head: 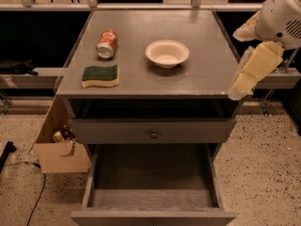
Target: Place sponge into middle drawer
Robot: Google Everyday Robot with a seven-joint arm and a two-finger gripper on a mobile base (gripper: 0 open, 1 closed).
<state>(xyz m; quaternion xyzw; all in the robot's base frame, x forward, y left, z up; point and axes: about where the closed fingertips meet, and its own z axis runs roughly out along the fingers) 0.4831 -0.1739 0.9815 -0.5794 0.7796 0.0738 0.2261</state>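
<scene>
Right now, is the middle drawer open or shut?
Open: the middle drawer is pulled out, floor showing. The gripper hangs beside the cabinet top, far from the sponge.

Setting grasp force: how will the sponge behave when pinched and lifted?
The sponge looks like soft foam under a scouring face, so it probably squashes and weighs little. Lying flat, it shouldn't roll. The gripper hangs beside the opposite edge of the cabinet top, away from it.
</scene>
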